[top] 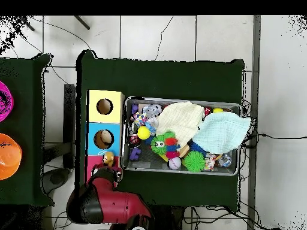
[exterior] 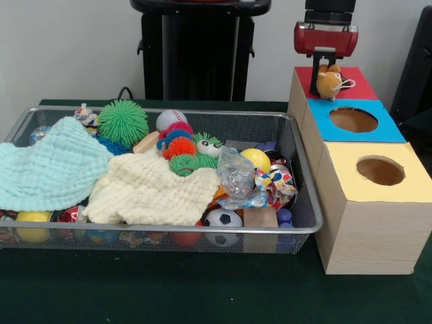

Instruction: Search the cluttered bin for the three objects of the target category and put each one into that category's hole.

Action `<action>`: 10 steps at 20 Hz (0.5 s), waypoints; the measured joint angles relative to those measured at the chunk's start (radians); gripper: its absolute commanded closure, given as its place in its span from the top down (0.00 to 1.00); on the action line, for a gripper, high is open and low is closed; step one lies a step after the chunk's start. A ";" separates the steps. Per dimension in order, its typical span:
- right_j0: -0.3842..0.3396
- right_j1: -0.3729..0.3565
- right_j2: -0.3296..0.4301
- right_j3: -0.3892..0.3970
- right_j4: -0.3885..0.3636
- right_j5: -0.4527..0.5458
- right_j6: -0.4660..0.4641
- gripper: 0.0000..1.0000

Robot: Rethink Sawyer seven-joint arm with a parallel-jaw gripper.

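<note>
My gripper [exterior: 325,73] hangs over the red-topped box [exterior: 356,86] at the far right and is shut on a small tan-orange plush toy [exterior: 330,84] with a thin white loop. The toy sits just above the red top and covers the box's hole. In the overhead view the toy [top: 108,159] is at the red box [top: 94,166], with the gripper [top: 108,164] and the red arm [top: 111,202] below it. The wire mesh bin [exterior: 169,230] lies to the left, full of clutter; it also shows in the overhead view [top: 180,99]. No other plush toy shows in it.
A blue-topped box [exterior: 386,127] and a yellow-topped box [exterior: 405,185] stand in line with the red one. In the bin lie a mint cloth [exterior: 47,169], a cream cloth [exterior: 152,192], a green spiky ball [exterior: 123,121], a baseball [exterior: 171,119], a yellow ball [exterior: 257,158] and a small football [exterior: 223,218].
</note>
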 measured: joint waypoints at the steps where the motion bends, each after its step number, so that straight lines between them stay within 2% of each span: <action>1: 0.000 -0.001 0.000 0.000 0.000 0.002 0.000 0.00; 10: -0.004 -0.033 0.000 0.000 0.000 0.007 0.000 0.00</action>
